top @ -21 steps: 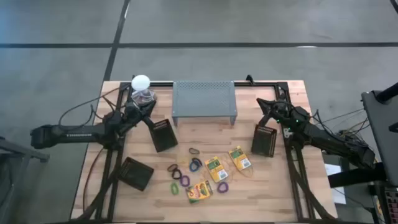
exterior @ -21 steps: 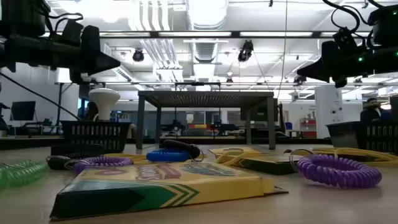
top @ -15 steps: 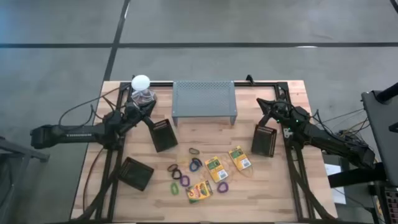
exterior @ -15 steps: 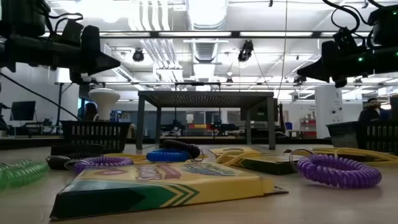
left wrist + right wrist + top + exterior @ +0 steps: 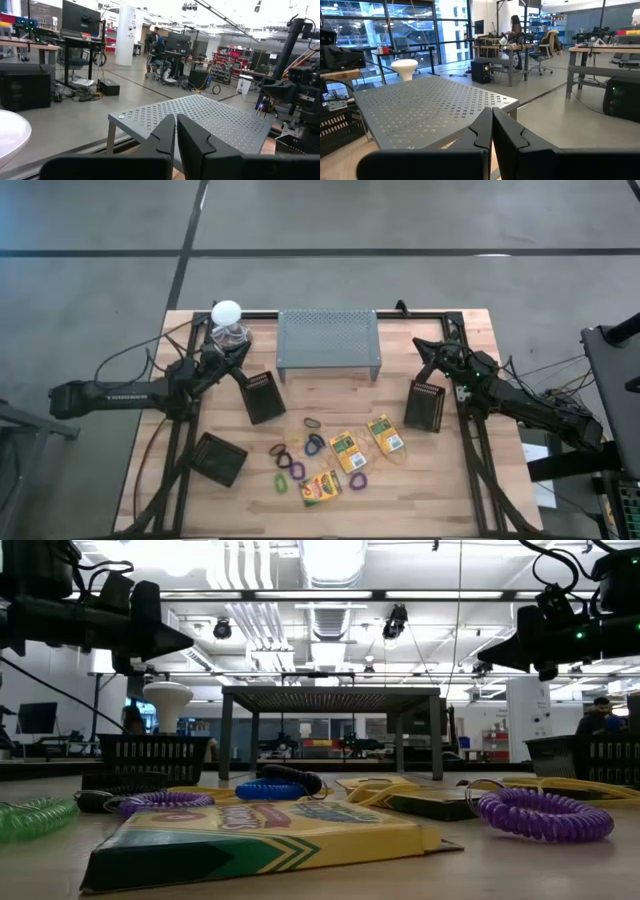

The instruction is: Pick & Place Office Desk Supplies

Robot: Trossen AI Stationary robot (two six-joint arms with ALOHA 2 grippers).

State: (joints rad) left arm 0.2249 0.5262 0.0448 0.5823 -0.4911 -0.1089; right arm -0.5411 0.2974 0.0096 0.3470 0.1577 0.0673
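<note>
The left gripper (image 5: pixel 238 352) hangs above the far left of the worktop, its fingers (image 5: pixel 165 135) pressed together on nothing, pointing toward the grey perforated metal stand (image 5: pixel 329 343). The right gripper (image 5: pixel 424 348) mirrors it on the far right, fingers (image 5: pixel 481 129) likewise closed and empty, aimed at the same stand from the other side.

Just beside the left gripper sits a white ball-topped object (image 5: pixel 227 314) on the far left corner. A black mesh basket (image 5: pixel 263 397) stands near the left arm, a second (image 5: pixel 219 458) lies nearer the front left edge, and a third (image 5: pixel 425 405) sits under the right arm.

The supplies are scattered across the near middle of the wooden worktop (image 5: pixel 430 490): three crayon boxes (image 5: pixel 347 450), (image 5: pixel 385 434), (image 5: pixel 320 488), with purple coil loops (image 5: pixel 545 813), a green loop (image 5: pixel 282 483), a blue loop (image 5: pixel 268 789) and thin rubber bands (image 5: pixel 312 422) lying among them (none of them touched by either arm).

The worktop is pale plank wood on a black frame, standing on a grey concrete floor (image 5: pixel 400 220). Beyond it the room is a large open workshop with desks, monitors and ceiling strip lights; a person (image 5: pixel 159 44) sits at a far desk, and another (image 5: pixel 513 25) stands by a distant bench.
</note>
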